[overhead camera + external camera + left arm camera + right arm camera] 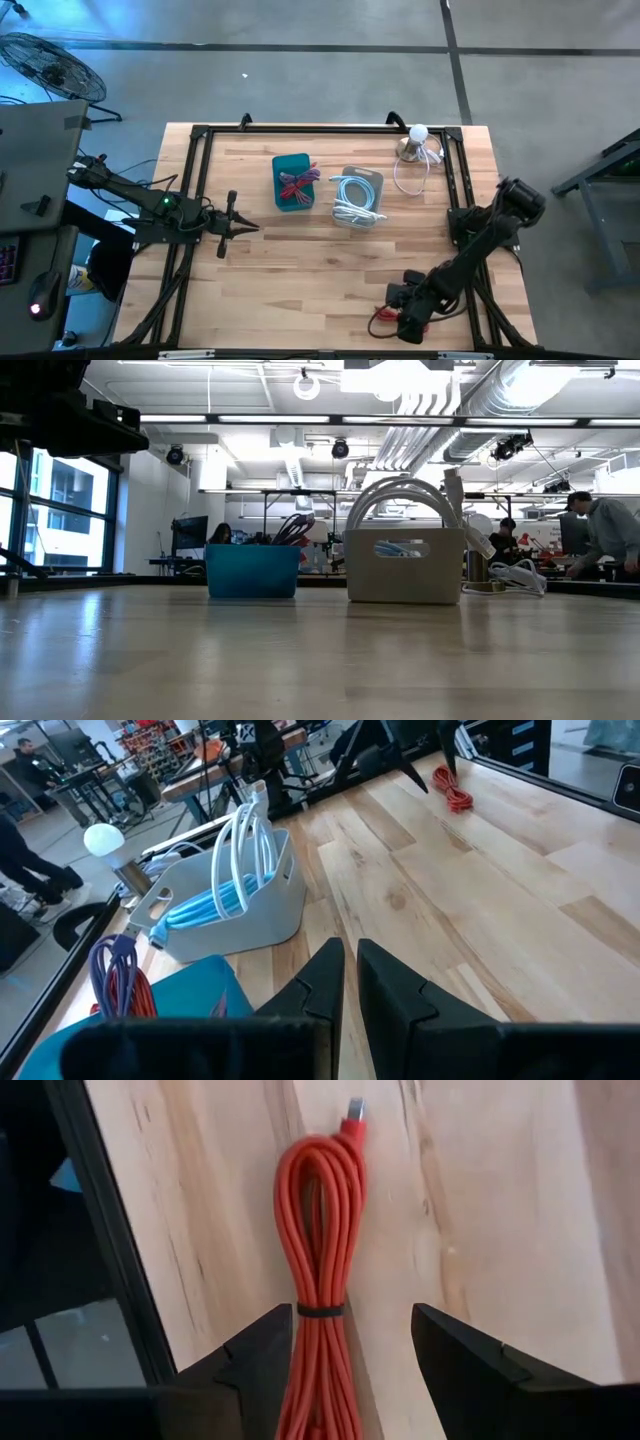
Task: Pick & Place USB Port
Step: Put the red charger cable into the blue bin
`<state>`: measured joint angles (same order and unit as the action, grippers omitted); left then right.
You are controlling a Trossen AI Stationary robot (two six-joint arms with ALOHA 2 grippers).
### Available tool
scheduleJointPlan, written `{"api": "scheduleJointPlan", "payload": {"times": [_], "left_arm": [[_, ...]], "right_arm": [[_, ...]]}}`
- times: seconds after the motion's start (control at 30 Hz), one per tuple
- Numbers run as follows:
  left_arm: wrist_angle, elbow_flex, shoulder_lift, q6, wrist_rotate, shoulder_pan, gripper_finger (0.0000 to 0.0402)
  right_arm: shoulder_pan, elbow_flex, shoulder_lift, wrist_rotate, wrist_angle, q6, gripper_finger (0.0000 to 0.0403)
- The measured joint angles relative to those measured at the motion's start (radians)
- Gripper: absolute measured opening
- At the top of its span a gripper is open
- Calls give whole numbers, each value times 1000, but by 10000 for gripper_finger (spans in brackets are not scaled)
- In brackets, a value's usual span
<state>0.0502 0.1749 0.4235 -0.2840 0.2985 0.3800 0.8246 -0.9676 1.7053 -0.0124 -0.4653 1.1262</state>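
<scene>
Red USB cable (320, 1270) is lying coiled on the table (300, 270) at the near right edge, bundled into a long loop and cinched by a thin dark tie around its middle; the plug end is pointing away from the wrist camera. Right gripper (408, 318) is hovering directly over it, fingers partly open with the bundle sitting between them, closer to one finger.

Handling judgement: light, soft, floppy. Loose loops are likely to sag or splay if taken near an end. The tied waist looks like the firmest place to pinch, since the strands are packed together there. The rubbery jacket should give decent grip.

Left gripper (236, 226) is waiting over the left side of the table, fingers nearly together with only a slim gap showing.

Containers, mid-table, just beside each other:
- teal bin (291, 182) is holding red and purple cables that are poking above the rim.
- grey bin (358, 196) is holding white and light-blue cables, loops arching over its top.

A small lamp with a white bulb (418, 133) is standing at the far right corner.
</scene>
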Motion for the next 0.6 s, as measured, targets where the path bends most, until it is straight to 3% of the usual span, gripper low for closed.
{"api": "scheduleJointPlan", "payload": {"times": [0.6], "left_arm": [[-25, 0, 0, 1, 3, 0, 30]], "right_arm": [[0, 0, 17, 46, 66, 55, 199]]}}
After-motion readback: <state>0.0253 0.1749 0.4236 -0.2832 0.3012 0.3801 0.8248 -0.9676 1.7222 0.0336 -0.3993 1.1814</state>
